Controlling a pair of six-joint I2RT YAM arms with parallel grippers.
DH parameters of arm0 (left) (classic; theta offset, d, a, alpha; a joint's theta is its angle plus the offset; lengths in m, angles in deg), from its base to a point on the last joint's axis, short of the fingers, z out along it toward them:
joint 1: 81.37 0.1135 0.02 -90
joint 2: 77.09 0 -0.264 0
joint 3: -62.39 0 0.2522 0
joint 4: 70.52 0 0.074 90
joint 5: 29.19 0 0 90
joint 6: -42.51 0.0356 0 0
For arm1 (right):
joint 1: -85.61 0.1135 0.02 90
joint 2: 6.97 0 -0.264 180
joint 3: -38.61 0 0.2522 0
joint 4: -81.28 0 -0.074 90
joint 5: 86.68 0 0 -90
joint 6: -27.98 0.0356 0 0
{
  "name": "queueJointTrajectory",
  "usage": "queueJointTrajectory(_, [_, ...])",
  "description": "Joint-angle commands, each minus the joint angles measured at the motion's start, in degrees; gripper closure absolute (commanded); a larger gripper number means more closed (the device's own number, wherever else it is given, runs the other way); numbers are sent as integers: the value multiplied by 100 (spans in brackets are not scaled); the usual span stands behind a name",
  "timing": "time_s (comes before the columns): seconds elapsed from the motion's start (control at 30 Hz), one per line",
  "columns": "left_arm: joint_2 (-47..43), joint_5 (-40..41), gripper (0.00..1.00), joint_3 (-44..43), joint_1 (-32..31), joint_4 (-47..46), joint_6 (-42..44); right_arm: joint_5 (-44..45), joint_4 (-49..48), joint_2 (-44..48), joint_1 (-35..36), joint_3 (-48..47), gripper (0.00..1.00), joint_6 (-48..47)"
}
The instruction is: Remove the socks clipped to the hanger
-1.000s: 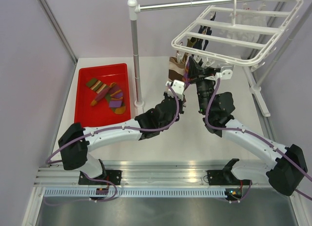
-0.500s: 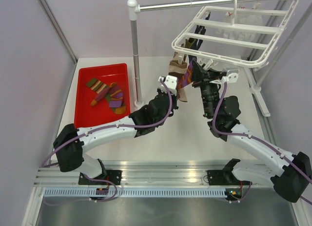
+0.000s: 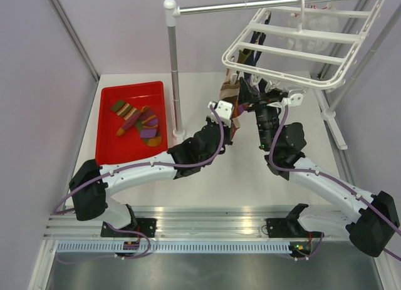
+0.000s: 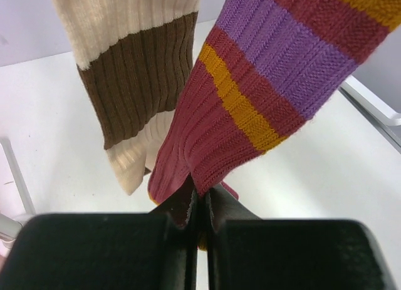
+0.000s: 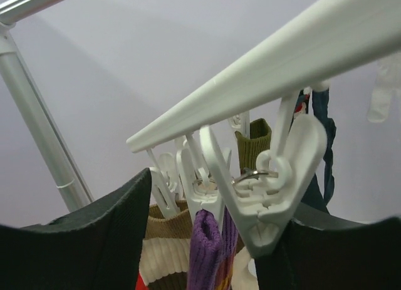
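Note:
The white hanger [image 3: 301, 52] hangs from the metal rail at the back right. A purple, maroon and orange striped sock [image 4: 276, 71] hangs from one of its clips [image 5: 203, 183], next to a brown-and-cream sock [image 4: 135, 83]. My left gripper [image 4: 200, 199] is shut on the striped sock's maroon toe; it also shows in the top view [image 3: 233, 122]. My right gripper [image 5: 213, 240] is open just under the hanger's near bar, with a larger white clip [image 5: 276, 190] between its fingers, against the right one. An olive cuff [image 5: 254, 146] and a navy sock [image 5: 322, 146] hang behind.
A red tray [image 3: 109, 143] at the left holds two striped socks [image 3: 138, 119]. The upright metal pole [image 3: 174, 71] stands between the tray and the arms. The stand's slanted leg [image 3: 332, 111] runs down the right side. White socks [image 3: 310, 33] hang at the hanger's far side.
My right gripper has opened at the clips under the hanger's near bar. My left wrist has shifted slightly left, holding the striped sock. The hanger has barely moved.

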Motion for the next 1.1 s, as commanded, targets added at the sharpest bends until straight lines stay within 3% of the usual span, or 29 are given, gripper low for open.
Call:
queueJointTrajectory(0.0, [-134, -61, 98, 4, -50, -159, 74, 99, -336, -92, 14, -277, 38, -55])
queueJointTrajectory(0.43, [-98, -70, 98, 22, -59, -186, 74, 283, -599, -22, 14, -251, 39, -160])
queueJointTrajectory(0.57, [-125, -61, 98, 39, -59, -186, 83, 371, -705, -13, 6, -233, 45, -160])
queueJointTrajectory(0.67, [-133, -53, 98, 65, -59, -186, 74, 398, -740, -13, 6, -233, 52, -160])
queueJointTrajectory(0.9, [-151, -35, 98, 83, -59, -195, 65, 398, -591, 40, 14, -286, 87, -160])
queueJointTrajectory(1.07, [-160, -26, 98, 100, -59, -195, 48, 406, -503, 119, 6, -242, 98, -160])
